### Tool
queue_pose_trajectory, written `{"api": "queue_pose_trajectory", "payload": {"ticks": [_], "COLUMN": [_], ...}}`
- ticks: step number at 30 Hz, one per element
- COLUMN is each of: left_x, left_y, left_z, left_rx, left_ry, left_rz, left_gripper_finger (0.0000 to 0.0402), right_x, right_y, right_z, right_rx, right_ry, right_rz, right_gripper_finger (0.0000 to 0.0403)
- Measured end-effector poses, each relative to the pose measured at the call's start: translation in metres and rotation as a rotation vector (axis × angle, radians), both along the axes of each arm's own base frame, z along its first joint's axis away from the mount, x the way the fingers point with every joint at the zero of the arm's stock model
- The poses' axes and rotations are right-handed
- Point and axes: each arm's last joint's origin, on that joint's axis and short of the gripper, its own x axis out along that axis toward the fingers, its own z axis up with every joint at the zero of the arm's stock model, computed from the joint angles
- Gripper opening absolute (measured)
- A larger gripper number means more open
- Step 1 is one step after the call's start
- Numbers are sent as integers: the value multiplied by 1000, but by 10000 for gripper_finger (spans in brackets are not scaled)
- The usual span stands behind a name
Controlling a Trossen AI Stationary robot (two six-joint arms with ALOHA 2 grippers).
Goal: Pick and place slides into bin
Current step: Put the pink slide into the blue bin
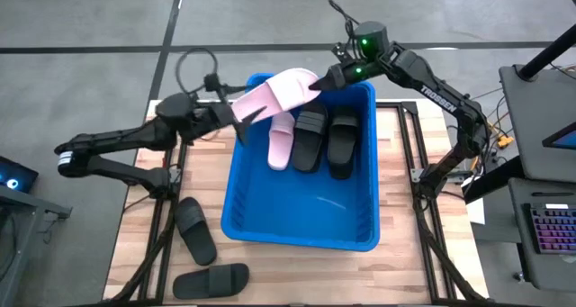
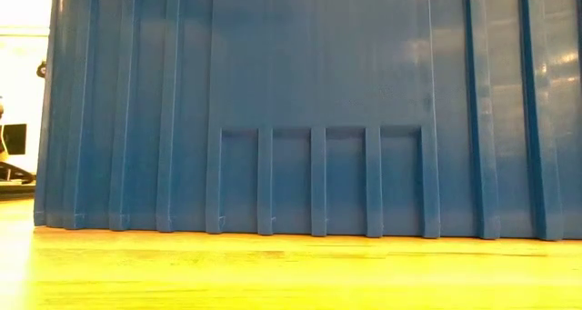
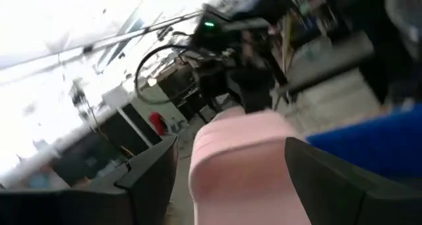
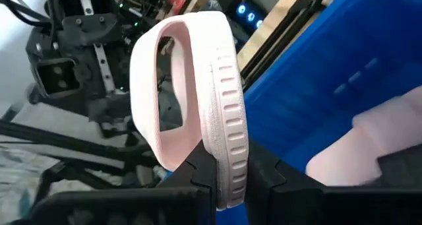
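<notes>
Right claw [image 1: 317, 82] pinches the pink slide [image 1: 274, 94] over the bin's [image 1: 243, 194] far-left corner | left claw [image 1: 241, 120] spread wide around its other end | three slides inside bin | two black slides [image 1: 195, 230] on table [image 1: 400, 185].

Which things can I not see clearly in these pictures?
- Low view: the bin wall fills the picture and hides every slide and both arms.
- Left wrist view: motion blur; whether the left end effector touches the pink slide is unclear.
- High view: the held slide covers part of the second pink slide.
</notes>
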Motion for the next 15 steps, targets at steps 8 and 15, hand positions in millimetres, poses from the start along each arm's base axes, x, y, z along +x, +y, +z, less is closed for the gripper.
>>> {"api": "queue_pose_trajectory", "payload": {"ticks": [8,15], "left_x": [23,30], "left_y": [5,-1], "left_z": [-8,-10], "left_rx": [218,450], "left_ry": [158,291], "left_rz": [164,193], "left_gripper_finger": [262,262], "right_x": [-3,-5], "right_y": [3,4], "right_z": [-7,-10], "right_rx": [76,99], "right_ry": [72,99], "right_rz": [15,13], "right_gripper_finger": [31,30]}}
